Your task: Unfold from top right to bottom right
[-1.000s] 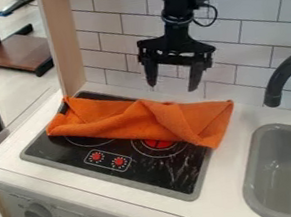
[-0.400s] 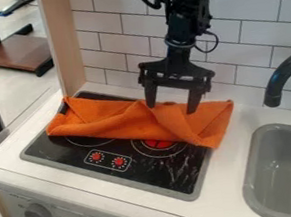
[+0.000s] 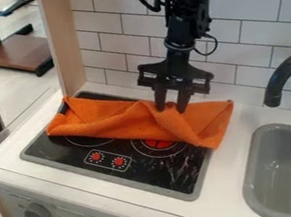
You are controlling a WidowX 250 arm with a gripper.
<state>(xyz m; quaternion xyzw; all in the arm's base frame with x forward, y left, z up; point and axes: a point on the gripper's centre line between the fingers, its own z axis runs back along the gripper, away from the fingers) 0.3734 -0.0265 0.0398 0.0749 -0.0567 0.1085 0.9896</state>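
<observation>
The black gripper (image 3: 173,109) hangs down over the back edge of the stove, right of its middle. Its two fingers stand close together at the cloth's upper edge, still partly open, with a gap between the tips. The orange cloth (image 3: 119,120) lies folded in a long band across the rear of the black stove top (image 3: 163,172). Its right end spreads wider and hangs past the stove's right edge onto the counter, and a diagonal fold runs down from near the gripper toward the lower right.
A grey sink (image 3: 287,162) is set into the white counter (image 3: 228,145) at the right, with a dark curved faucet (image 3: 280,77) above it. A tiled wall (image 3: 232,28) rises behind, and a wooden side panel (image 3: 67,45) stands at the back left.
The gripper has come down from above the stove to the cloth's back edge, and its fingers have drawn closer together. The cloth lies almost as before.
</observation>
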